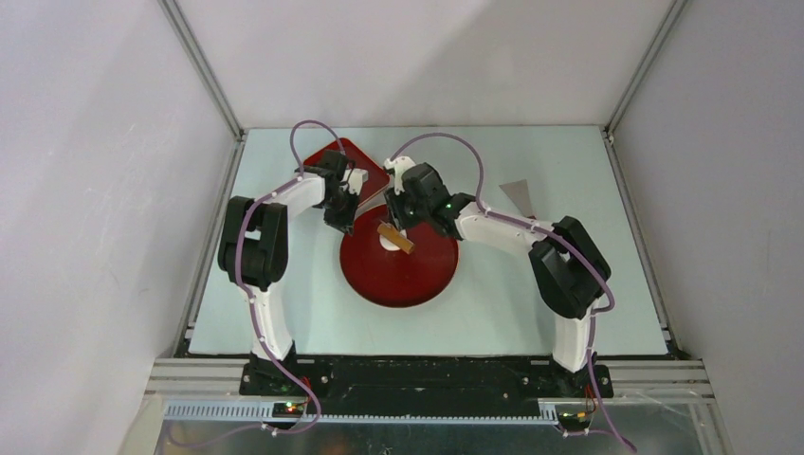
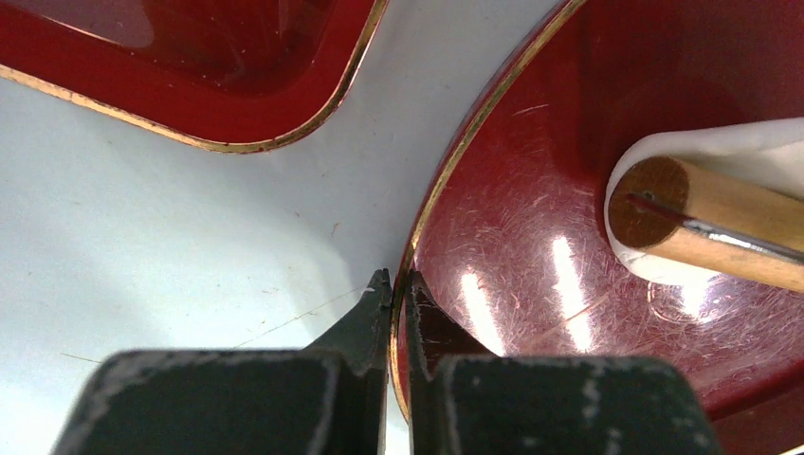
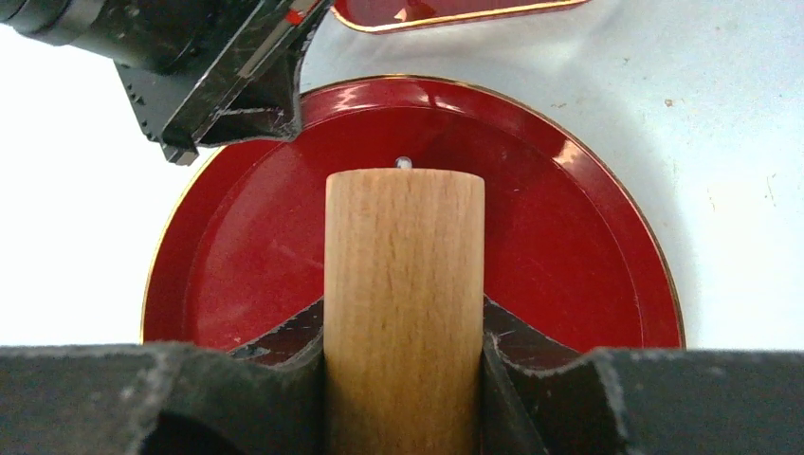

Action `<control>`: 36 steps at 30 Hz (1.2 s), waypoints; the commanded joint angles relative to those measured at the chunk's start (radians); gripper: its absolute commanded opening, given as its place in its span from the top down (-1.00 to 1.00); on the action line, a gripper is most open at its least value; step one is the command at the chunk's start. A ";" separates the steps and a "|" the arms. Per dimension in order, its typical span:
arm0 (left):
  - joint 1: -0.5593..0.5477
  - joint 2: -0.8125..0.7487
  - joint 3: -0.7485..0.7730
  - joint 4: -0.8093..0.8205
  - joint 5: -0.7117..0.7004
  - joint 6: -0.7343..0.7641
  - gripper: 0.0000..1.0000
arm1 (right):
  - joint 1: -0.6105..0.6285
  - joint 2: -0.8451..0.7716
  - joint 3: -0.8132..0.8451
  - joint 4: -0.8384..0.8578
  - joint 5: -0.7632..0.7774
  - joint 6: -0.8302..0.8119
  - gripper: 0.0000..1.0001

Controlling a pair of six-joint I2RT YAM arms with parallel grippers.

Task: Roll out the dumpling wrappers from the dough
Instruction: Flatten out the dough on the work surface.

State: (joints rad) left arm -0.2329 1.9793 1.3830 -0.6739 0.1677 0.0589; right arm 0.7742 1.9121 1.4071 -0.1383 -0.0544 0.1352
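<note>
A round red plate [image 1: 408, 275] lies mid-table. On it a flattened white piece of dough, the dumpling wrapper [image 1: 388, 244], sits under a wooden rolling pin [image 1: 400, 239]. My right gripper [image 1: 396, 222] is shut on the pin's far end; in the right wrist view the pin [image 3: 405, 275] fills the gap between the fingers of that gripper [image 3: 405, 318] and hides nearly all of the dough. My left gripper [image 2: 398, 284] is shut on the plate's gold-edged rim [image 2: 446, 171] at its left side. The left wrist view shows the pin's end [image 2: 649, 204] resting on the wrapper [image 2: 740, 147].
A second red tray [image 1: 353, 156] with rounded corners sits at the back left, close behind the left gripper [image 1: 341, 220]. A grey triangular piece [image 1: 520, 194] lies at the back right. The pale table [image 1: 531, 303] is walled on three sides.
</note>
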 commanded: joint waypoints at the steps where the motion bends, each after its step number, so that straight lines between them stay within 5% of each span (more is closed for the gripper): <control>1: 0.009 0.029 0.010 0.030 -0.024 -0.013 1.00 | 0.092 0.046 -0.104 -0.187 -0.089 -0.026 1.00; 21: 0.015 0.031 0.012 0.030 -0.006 -0.012 1.00 | 0.104 -0.129 -0.119 -0.238 -0.417 -0.284 1.00; 29: 0.017 0.034 0.014 0.031 0.002 -0.009 1.00 | -0.087 -0.183 0.118 -0.396 -0.603 -0.369 1.00; 36: 0.017 0.036 0.016 0.030 0.008 -0.004 1.00 | -0.155 -0.009 0.415 -0.607 -0.594 -0.583 1.00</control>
State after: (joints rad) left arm -0.2237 1.9823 1.3834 -0.6735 0.1902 0.0601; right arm 0.6193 1.8187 1.6619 -0.6250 -0.6159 -0.3107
